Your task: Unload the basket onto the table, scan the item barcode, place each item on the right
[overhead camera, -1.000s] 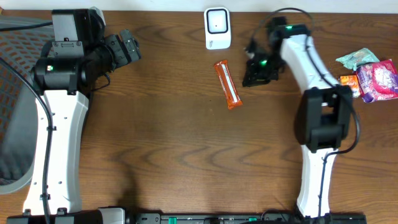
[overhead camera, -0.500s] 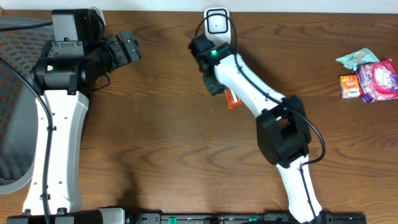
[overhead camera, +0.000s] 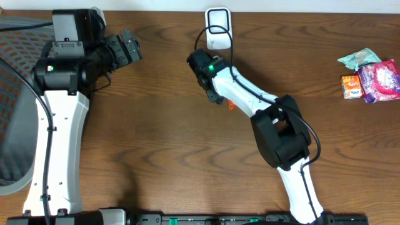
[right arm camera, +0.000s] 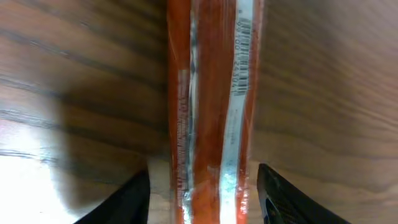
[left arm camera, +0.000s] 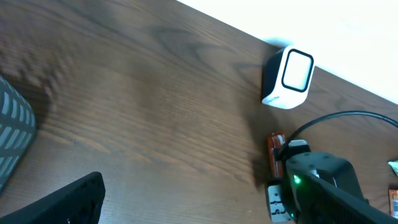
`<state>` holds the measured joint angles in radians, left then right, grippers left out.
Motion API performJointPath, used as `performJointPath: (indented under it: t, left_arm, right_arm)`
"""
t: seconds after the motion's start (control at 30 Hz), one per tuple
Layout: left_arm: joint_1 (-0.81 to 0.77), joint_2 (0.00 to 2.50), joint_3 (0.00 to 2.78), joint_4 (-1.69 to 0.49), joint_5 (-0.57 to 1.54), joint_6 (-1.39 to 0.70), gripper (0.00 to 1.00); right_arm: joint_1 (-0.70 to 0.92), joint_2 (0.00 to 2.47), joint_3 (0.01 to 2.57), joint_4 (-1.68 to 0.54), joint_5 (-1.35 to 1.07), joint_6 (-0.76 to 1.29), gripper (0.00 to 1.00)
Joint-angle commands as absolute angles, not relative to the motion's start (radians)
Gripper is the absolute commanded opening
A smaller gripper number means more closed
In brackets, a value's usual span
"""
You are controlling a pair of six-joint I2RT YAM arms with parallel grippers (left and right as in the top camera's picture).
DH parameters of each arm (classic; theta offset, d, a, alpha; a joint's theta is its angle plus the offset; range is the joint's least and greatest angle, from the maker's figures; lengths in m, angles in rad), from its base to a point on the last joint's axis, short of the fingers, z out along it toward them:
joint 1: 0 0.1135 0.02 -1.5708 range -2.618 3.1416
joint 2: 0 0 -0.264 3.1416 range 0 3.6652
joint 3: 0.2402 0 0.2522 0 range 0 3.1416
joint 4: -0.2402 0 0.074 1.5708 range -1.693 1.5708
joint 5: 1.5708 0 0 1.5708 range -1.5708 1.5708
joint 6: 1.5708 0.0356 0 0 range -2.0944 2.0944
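An orange snack bar (right arm camera: 211, 112) lies flat on the wooden table, its barcode (right arm camera: 242, 56) facing up on a silver strip. My right gripper (right arm camera: 205, 199) is open and straddles the bar's near end, with a gap between the wrapper and each finger. From overhead, my right gripper (overhead camera: 219, 94) covers most of the bar (overhead camera: 232, 104). The white barcode scanner (overhead camera: 219, 28) stands at the table's back edge, just beyond the bar, and the scanner (left arm camera: 289, 78) also shows in the left wrist view. My left gripper (overhead camera: 127, 47) is open and empty at the far left.
A pile of snack packets (overhead camera: 370, 76) sits at the right edge of the table. The right arm's forearm (overhead camera: 250, 94) stretches diagonally across the middle. A grey plastic basket (overhead camera: 9, 94) sits on the table's left side.
My right arm swung left from beside the bar to directly over it, and its jaws opened around the bar. The left arm stayed still.
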<state>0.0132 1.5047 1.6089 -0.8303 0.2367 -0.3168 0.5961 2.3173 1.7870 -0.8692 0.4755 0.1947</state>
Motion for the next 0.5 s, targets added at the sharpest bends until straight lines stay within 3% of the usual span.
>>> performJointPath:
  t: [0.0,0.07,0.2,0.37,0.47]
  left_arm:
    - [0.017,1.51,1.606,-0.83,0.234,-0.308,0.98]
    - [0.017,1.51,1.606,-0.83,0.234,-0.308,0.98]
    - [0.017,1.51,1.606,-0.83,0.234,-0.308,0.98]
    - [0.017,1.51,1.606,-0.83,0.234,-0.308,0.98]
    - [0.017,1.51,1.606,-0.83,0.234,-0.308,0.98]
  right_arm:
    - [0.604,2.311,1.712,-0.836,0.535,0.209,0.5]
    - [0.604,2.311,1.675,-0.808,0.548,0.209,0.47]
    - [0.597,2.311,1.61,-0.756,0.548,0.209,0.25]
    - [0.58,2.311,1.535,-0.667,0.513,0.208,0.22]
    - [0.564,2.311,1.533,-0.659,0.424,0.208,0.03]
